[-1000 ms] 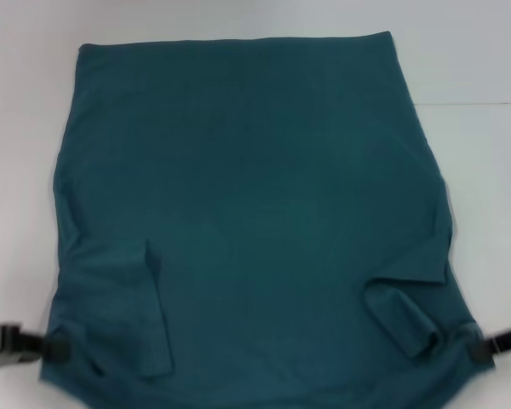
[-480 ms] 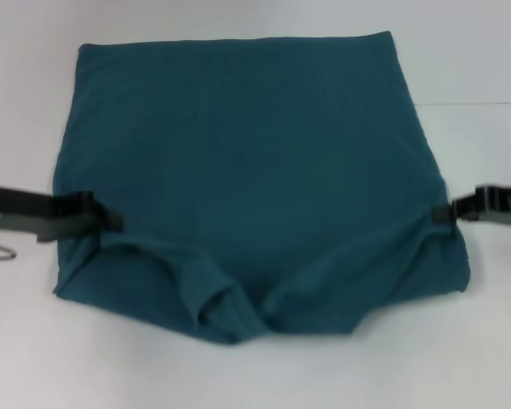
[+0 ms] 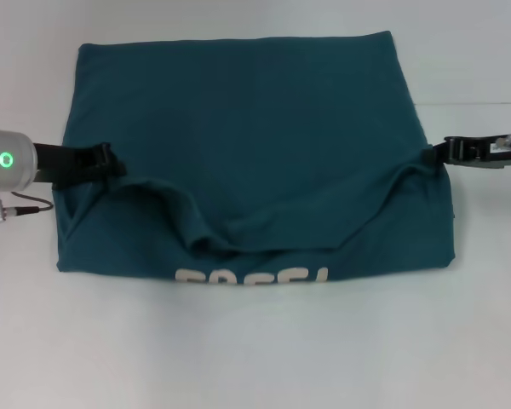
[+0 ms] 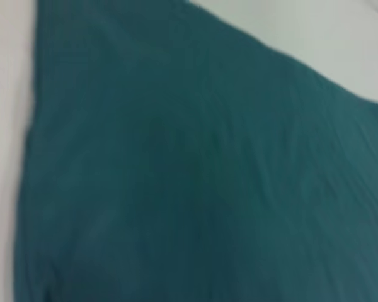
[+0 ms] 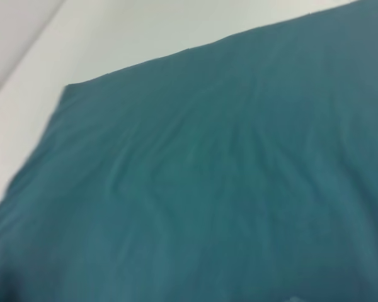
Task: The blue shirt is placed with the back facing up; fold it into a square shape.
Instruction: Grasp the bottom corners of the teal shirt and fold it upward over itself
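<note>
Large dark teal-blue cotton shirt [image 3: 255, 128] mid-table, near half doubling far | my left gripper [image 3: 111, 162] and right gripper [image 3: 434, 153] each pinch a side edge | carry level, taut, land on far hem.

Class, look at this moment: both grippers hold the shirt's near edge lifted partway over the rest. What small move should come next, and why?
Probably carry both grippers farther toward the far hem, then lower. The left gripper and right gripper pinch the side edges of the blue shirt only about halfway up, the lifted edge sags between them, and white lettering shows at the near fold, so the fold looks unfinished.
</note>
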Available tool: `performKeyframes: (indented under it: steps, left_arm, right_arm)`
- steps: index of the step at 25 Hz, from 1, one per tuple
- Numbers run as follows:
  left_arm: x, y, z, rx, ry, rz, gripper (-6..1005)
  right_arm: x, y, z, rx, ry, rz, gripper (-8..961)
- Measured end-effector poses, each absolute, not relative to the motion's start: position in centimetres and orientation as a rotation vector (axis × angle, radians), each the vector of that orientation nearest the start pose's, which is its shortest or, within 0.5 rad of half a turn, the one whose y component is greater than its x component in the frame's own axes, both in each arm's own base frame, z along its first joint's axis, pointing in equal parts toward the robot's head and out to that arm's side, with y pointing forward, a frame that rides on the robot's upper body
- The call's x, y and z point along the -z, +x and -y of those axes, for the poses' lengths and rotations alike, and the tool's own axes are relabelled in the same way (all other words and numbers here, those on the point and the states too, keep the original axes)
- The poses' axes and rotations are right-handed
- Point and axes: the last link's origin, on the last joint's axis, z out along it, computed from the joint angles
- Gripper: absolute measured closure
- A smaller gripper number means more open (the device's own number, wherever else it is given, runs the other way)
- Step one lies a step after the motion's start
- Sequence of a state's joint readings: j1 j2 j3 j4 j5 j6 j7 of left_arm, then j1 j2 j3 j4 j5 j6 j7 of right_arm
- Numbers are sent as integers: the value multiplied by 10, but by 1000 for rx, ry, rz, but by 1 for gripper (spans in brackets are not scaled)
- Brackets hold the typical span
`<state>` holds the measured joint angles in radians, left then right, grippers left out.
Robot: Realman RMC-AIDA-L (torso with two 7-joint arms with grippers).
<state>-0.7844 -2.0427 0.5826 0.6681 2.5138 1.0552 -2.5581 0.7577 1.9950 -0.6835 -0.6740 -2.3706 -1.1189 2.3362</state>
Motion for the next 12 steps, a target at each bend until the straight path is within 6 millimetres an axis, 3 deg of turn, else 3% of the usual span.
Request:
performKeyframes:
  steps: [5, 12]
  left_arm:
    - [-21, -271, -442, 359, -1869, 1626, 982]
    - [-18, -265, -457, 388, -1804, 1564, 975]
  right_arm:
    - [-27, 262, -446, -273, -2076, -1352, 933]
    - [-18, 244, -465, -219, -2059, -1213, 933]
